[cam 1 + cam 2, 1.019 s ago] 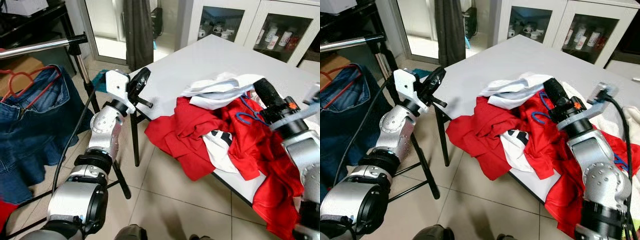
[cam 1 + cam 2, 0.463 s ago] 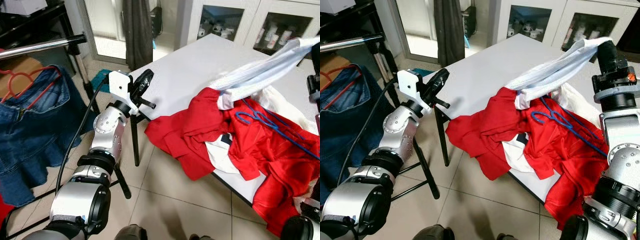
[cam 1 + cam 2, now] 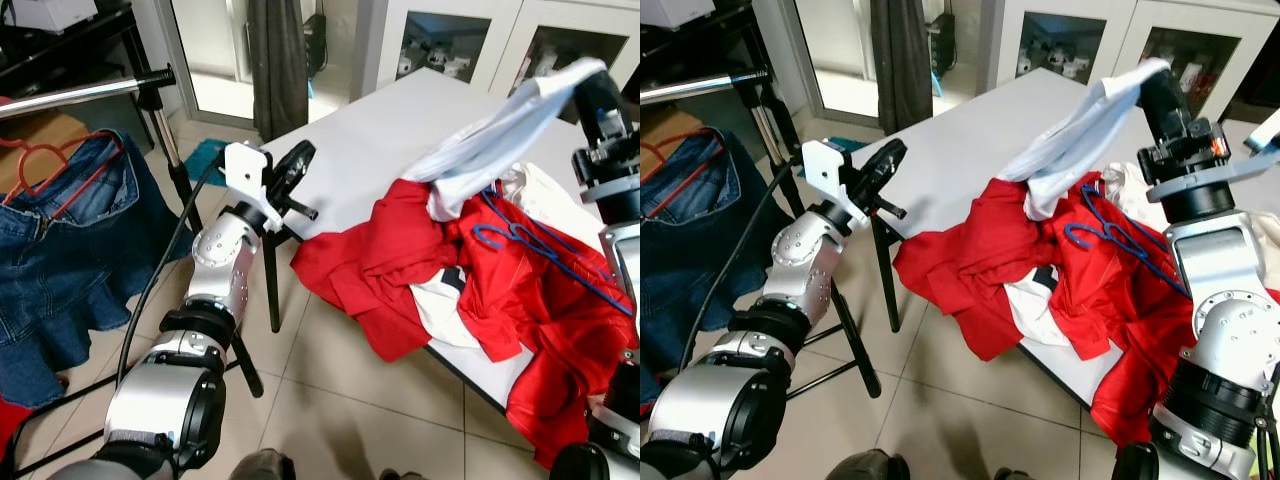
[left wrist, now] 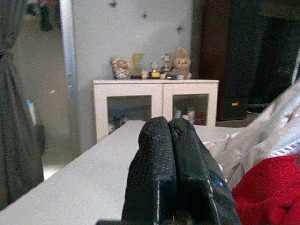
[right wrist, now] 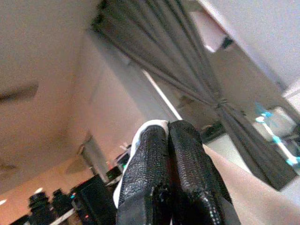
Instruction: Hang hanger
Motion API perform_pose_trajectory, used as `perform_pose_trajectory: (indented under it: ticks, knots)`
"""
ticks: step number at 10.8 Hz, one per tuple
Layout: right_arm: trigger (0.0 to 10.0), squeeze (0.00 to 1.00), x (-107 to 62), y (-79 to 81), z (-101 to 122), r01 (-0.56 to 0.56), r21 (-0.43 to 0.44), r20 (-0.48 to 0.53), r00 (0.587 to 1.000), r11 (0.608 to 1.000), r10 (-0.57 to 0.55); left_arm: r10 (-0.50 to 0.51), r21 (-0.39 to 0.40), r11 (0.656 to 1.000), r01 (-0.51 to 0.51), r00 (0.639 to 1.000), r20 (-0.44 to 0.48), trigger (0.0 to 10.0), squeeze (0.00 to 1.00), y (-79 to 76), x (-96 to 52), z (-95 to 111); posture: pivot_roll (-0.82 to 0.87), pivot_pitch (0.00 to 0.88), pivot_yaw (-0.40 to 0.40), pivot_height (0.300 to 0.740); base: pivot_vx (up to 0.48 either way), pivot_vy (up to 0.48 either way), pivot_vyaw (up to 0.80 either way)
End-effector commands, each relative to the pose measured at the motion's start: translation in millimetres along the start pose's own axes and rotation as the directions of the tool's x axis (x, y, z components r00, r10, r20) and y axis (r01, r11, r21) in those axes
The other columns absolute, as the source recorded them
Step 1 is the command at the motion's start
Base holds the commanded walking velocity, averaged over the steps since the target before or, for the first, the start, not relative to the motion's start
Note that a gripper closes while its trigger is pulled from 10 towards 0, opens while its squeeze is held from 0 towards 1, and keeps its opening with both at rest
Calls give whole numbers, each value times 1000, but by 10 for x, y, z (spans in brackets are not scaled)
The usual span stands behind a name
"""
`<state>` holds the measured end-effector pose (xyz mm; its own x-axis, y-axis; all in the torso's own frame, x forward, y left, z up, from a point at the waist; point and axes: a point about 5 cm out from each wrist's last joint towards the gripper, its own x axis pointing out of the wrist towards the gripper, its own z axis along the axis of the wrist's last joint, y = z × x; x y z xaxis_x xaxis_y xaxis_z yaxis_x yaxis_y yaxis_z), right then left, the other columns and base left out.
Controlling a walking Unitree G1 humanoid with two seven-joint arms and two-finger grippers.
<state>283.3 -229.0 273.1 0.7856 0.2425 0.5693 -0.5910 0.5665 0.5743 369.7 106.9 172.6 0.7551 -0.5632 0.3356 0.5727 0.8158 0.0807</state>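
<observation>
A blue wire hanger (image 3: pixel 520 240) lies flat on a heap of red clothes (image 3: pixel 400 260) at the near edge of the grey table (image 3: pixel 380 130). Above the heap, my right gripper (image 3: pixel 590 82) is raised and shut on the end of a white garment (image 3: pixel 500 140), which droops from it down to the pile. White cloth peeks past its closed fingertips (image 5: pixel 154 136) in the right wrist view. My left gripper (image 3: pixel 298 155) hovers at the table's left corner, shut with nothing in it; its fingers (image 4: pixel 154 154) are pressed together.
A metal clothes rail (image 3: pixel 80 92) on a black stand is at the left. A denim skirt (image 3: pixel 60 230) on a red hanger (image 3: pixel 40 150) hangs from it. White glass-door cabinets (image 3: pixel 450 45) and a dark curtain (image 3: pixel 278 60) stand behind the table. Tiled floor (image 3: pixel 330 380) lies below.
My right gripper rose out of the clothes pile, pulling the white garment up, which uncovered the blue hanger. The left arm shifted slightly toward the table.
</observation>
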Motion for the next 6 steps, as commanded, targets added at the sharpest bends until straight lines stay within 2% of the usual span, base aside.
perform_pose_trajectory:
  ticks: [1, 3, 4, 6]
  knots:
    - [10000, 0, 38, 149, 18, -78, 0, -1, 997, 997, 78, -88, 70, 994, 86, 996, 21, 10000, 0, -96, 129, 105, 30, 3, 40, 740, 0, 0, 0]
    - [10000, 0, 55, 257, -3, -118, 19, -5, 993, 993, 118, -200, 164, 967, 195, 980, 15, 10000, 0, -293, 182, 96, 20, 1, 46, 740, 0, 0, 0]
    - [10000, 0, 43, 305, -76, -136, 30, -26, 990, 990, 137, -251, 165, 955, 246, 968, 13, 10000, 1000, -388, 182, 68, 19, 1, 46, 740, 0, 0, 0]
    - [10000, 0, -2, 363, -224, -159, 58, -77, 984, 986, 163, -288, 125, 951, 281, 957, 40, 10000, 1000, -455, 170, 54, 17, 3, 48, 740, 0, 0, 0]
